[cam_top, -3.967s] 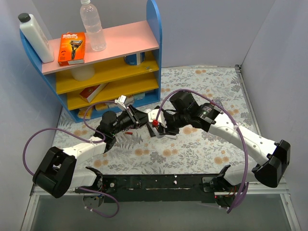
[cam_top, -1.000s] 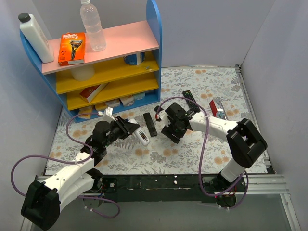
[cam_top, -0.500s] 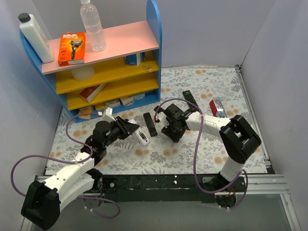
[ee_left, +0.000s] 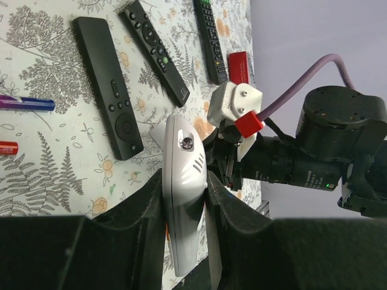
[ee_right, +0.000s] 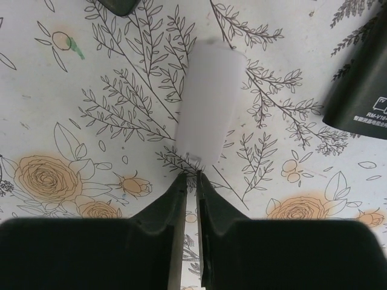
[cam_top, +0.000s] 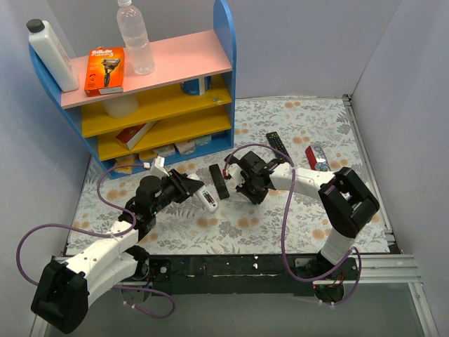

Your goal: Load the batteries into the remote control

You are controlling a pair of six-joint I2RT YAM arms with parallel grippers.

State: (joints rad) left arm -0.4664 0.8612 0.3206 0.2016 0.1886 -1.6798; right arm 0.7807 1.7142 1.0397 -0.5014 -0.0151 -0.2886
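Nearest, the left gripper (cam_top: 196, 191) is clamped on the white remote control (ee_left: 184, 199), raised above the floral cloth (cam_top: 280, 225). Beyond it, 1 black remote (cam_top: 219, 180) lies flat between the grippers. The right gripper (ee_right: 189, 176) faces the cloth, jaws nearly touching and holding nothing. 1 blurred white strip (ee_right: 208, 96) lies just past its tips.

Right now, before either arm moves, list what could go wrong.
1. The left gripper holds the white remote by its sides, with one end jutting out ahead. Pressing a cell in could push it askew or loose.
2. The right gripper is shut at the edge of a thin white piece lying flat on the cloth. The piece may skid away rather than lift.
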